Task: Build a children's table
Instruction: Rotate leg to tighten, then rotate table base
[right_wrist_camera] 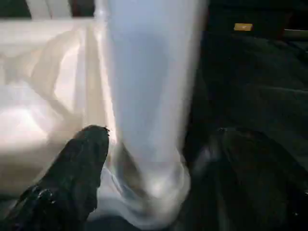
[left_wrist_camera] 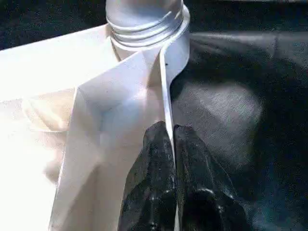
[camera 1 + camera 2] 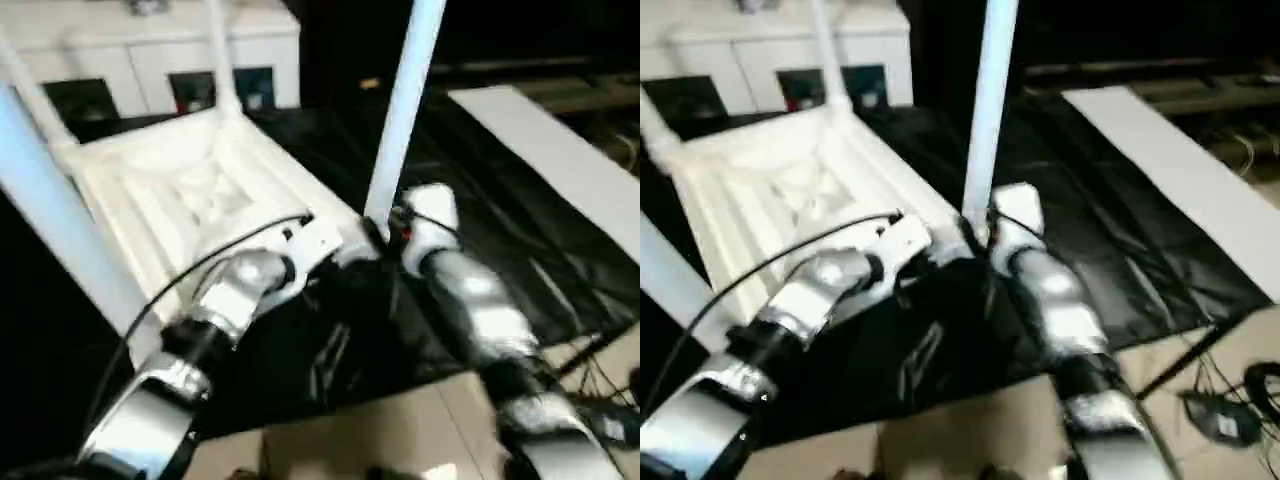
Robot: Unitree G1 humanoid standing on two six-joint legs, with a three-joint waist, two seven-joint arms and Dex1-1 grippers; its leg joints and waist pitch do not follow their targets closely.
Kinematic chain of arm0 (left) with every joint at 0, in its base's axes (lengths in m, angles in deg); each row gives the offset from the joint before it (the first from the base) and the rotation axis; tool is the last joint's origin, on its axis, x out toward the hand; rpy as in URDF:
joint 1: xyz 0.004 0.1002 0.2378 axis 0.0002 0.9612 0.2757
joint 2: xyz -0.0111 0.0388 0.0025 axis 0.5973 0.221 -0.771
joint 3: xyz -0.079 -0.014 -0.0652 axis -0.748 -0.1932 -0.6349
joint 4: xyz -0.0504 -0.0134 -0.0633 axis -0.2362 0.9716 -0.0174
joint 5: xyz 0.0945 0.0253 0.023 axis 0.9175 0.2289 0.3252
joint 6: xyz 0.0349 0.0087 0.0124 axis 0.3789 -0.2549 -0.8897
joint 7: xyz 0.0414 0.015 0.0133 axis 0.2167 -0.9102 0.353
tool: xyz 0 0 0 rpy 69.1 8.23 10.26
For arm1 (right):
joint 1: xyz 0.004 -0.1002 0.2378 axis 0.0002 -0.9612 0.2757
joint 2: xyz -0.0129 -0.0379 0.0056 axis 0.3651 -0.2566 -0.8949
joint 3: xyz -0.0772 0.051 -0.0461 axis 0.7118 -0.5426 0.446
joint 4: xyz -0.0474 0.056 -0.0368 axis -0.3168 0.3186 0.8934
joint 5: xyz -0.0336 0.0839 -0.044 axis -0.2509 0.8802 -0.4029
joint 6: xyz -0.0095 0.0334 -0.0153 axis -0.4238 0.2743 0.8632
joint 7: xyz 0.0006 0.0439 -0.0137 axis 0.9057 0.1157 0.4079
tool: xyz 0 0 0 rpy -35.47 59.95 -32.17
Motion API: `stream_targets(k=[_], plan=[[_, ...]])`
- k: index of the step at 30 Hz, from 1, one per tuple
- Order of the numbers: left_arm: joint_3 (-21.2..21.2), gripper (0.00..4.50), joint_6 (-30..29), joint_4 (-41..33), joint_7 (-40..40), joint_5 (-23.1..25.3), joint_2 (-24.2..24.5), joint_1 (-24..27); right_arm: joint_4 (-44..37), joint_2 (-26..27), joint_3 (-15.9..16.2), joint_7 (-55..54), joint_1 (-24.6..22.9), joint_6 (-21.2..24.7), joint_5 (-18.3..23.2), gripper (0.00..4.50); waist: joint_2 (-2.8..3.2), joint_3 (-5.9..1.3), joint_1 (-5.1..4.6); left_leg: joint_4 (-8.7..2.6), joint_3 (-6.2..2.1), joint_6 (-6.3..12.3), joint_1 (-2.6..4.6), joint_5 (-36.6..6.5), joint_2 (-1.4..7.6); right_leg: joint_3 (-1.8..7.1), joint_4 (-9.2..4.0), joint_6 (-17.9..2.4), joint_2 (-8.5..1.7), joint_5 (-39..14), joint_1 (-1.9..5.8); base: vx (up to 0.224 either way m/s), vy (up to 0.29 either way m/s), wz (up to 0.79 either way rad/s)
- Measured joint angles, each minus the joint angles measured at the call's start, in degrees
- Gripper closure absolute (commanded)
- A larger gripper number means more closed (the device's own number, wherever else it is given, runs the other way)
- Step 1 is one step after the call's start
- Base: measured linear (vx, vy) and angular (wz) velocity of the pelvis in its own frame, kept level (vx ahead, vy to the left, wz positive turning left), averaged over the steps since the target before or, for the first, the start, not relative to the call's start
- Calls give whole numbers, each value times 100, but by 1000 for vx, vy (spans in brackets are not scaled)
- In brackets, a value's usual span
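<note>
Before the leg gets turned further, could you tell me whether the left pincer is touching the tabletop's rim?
Touching. In the left wrist view the left pincer is shut on the thin rim of the tabletop, one finger on each side.

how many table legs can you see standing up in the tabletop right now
4. One leg stands at the near corner by the two grippers, one at the far corner near the cabinet, one at the left. A fourth stands at the near left corner.

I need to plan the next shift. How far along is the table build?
Done: four legs stand up from the upturned tabletop, including the far leg and the left leg. In hand: at the near leg, threads show above its corner socket; the left gripper pinches the tabletop's rim, and the right gripper straddles the leg, fingers apart. Left: seating it.
</note>
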Motion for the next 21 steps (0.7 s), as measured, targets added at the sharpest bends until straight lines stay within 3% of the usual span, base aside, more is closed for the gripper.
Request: stream_targets(k=[4, 5, 9, 13, 16, 21], plan=[[-22, 450, 603, 194, 39, 100, 2, 0, -743, -333, 71, 260, -565, 225, -125, 42, 18, -2, 53, -2, 4, 0, 0, 0, 2, 7, 16, 22, 0, 60, -8, 0, 0, 0], [-68, 405, 622, 196, 42, 89, -29, 1, -928, -408, 102, 283, -676, 258, -143, 32, 42, -2, 61, -5, 4, 0, -1, 0, 2, 7, 19, 28, 0, 64, -9, 0, 0, 0], [-432, 361, 767, -294, 95, -352, -206, 147, -1179, -533, 277, 416, -871, 450, -147, 32, 48, 1, 109, -10, 4, -2, -17, 1, 21, -10, 23, 44, 6, 53, -20, 0, 0, 0], [-501, 349, 459, -1269, -49, -632, -139, 442, -1820, -817, 580, 990, -1279, 679, -64, 32, 62, -4, 126, -11, 14, -4, -15, -3, 22, -2, 20, 54, 6, 44, -19, 0, 0, 0], [-584, 311, 21, -2033, -305, -830, 44, 973, -2072, -964, 749, 1371, -1501, 766, -34, 32, 64, -4, 86, -11, 15, -7, -11, -4, 27, -2, 22, 53, 9, 45, -20, 0, 0, 0], [-552, 269, -1366, -4118, -1027, -1452, 989, 2107, -1871, -771, 1079, 1624, -1363, 830, -11, 32, 64, -3, 42, -10, 10, -25, 13, -13, 33, -2, 41, 87, 14, 25, -23, 0, 0, 0]])
